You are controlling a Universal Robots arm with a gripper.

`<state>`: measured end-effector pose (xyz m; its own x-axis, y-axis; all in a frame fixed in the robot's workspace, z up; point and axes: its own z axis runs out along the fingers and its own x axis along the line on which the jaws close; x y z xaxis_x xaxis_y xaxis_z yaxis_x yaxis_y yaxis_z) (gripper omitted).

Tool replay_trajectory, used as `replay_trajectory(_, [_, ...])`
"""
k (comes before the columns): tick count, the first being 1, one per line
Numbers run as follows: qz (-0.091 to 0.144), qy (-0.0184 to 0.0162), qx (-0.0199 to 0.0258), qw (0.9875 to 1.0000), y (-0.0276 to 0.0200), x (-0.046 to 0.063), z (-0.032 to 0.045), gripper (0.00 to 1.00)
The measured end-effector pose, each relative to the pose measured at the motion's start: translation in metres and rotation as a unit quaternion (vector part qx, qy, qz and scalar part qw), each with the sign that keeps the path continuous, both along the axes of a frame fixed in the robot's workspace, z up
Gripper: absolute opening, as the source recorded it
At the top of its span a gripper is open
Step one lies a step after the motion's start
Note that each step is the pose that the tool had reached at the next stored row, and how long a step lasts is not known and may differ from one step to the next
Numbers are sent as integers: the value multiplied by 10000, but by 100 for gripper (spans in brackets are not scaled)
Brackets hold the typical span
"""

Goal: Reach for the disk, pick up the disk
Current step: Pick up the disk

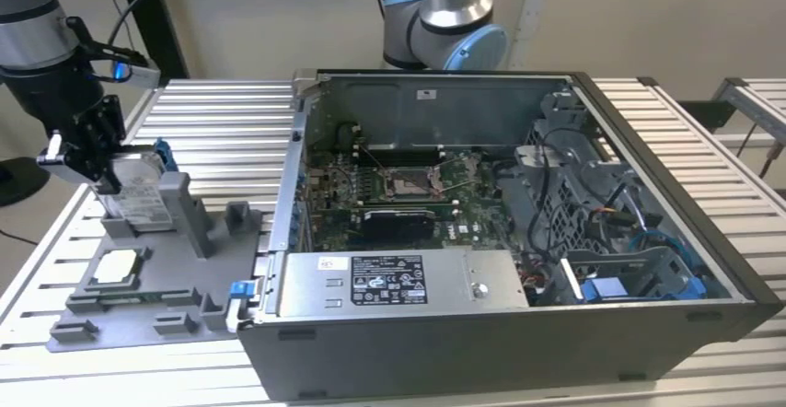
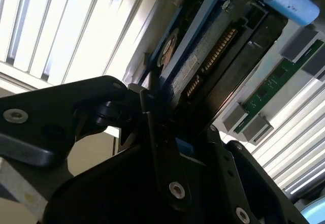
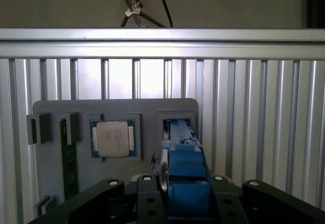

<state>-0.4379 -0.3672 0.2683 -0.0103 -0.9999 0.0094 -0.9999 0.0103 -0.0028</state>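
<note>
In the second wrist view the gripper is seen closest, its black fingers clamped on the disk; in the first wrist view the disk's blue rail is gripped edge-on, near a grey tray bearing a square chip; at the exterior view's left the disk is held upright at that tray, beside an open computer case.

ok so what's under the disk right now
The disk stands upright in a slot of the grey holder tray, which lies on the slatted metal table. Its lower edge is hidden inside the slot; the pincer covers part of it.
</note>
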Motion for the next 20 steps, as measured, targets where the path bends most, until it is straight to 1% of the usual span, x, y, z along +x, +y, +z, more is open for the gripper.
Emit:
replay_trajectory(4, [0,-1,1,10000,0,-1,2,0])
replay_trajectory(8, [0,0,0,10000,0,-1,36,0])
replay_trajectory(13, [0,0,0,10000,0,0,130,0])
replay_trajectory(20, [0,0,0,10000,0,0,292,0])
